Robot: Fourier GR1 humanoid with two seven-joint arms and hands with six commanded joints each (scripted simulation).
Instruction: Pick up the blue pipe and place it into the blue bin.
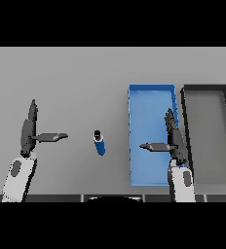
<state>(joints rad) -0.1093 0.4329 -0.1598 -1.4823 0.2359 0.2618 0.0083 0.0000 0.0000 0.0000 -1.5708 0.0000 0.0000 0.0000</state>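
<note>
Pipe lies on table, left of blue bin.

A grey desk fills the view. At its right side lies a long black bin with a grey floor, reaching towards the picture's right edge.

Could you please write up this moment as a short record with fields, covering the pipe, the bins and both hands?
target: blue pipe, on the grey table, between the two hands, held by neither
goal: blue bin, right of the pipe, nothing in it
other bin: dark bin, right of the blue bin
left robot hand: open, left of the pipe, apart from it
right robot hand: open, over the blue bin's right side
task status: pipe not yet picked up
</note>
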